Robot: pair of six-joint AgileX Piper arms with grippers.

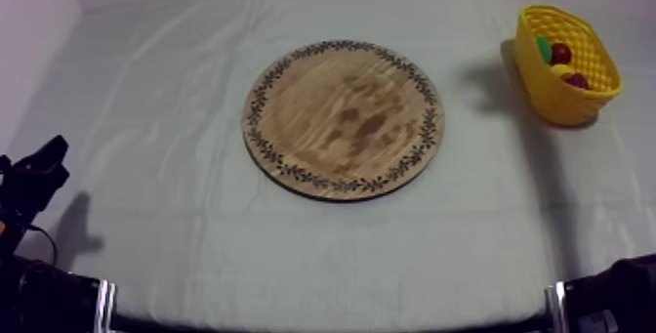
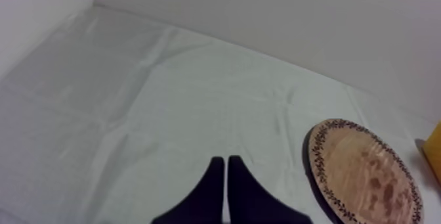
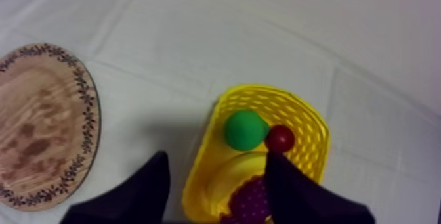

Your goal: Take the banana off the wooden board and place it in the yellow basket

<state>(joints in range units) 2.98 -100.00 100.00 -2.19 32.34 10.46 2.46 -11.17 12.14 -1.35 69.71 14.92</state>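
Observation:
The round wooden board (image 1: 342,119) lies bare in the middle of the table. At the far right stands the yellow basket (image 1: 586,93). The banana (image 3: 228,173) lies inside it under a green pear (image 3: 245,129), beside a small red fruit (image 3: 281,138) and purple grapes (image 3: 252,203). My right gripper (image 3: 216,157) hangs open above the basket's near side (image 3: 308,115), nothing between its fingers. My left gripper (image 1: 44,161) rests low at the left edge, and its fingers (image 2: 226,177) lie together as a narrow wedge over the cloth.
The board (image 3: 39,125) lies a short way from the basket, with bare cloth between them. Board (image 2: 364,174) and a sliver of the basket (image 2: 434,144) lie ahead of the left gripper. A light wall rises behind the table.

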